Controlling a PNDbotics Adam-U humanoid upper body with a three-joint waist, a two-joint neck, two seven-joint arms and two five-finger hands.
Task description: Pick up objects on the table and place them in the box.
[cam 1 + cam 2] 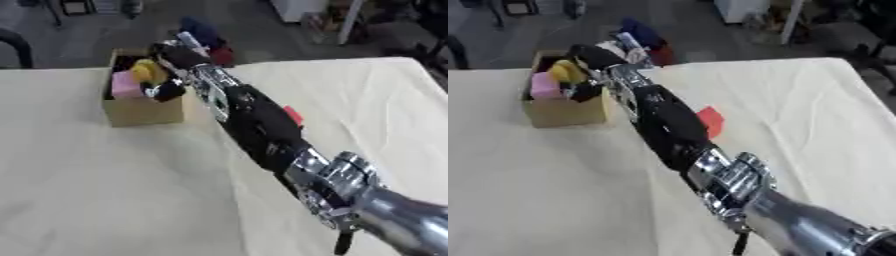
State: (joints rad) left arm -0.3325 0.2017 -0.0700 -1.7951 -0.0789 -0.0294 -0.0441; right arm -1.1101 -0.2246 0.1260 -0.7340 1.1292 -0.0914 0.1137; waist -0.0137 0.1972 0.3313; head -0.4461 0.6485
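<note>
Box (140, 111) far left on the table (105, 190), right hand (166, 75) over it, block (710, 121) right of the arm.

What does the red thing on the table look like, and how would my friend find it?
Start at the cardboard box at the far left of the cream table, then follow the robot's long black arm back toward you. Right beside the arm, on its right, lies a small red block. It is the only red thing lying on the cloth; the pink and yellow things sit in the box.
</note>
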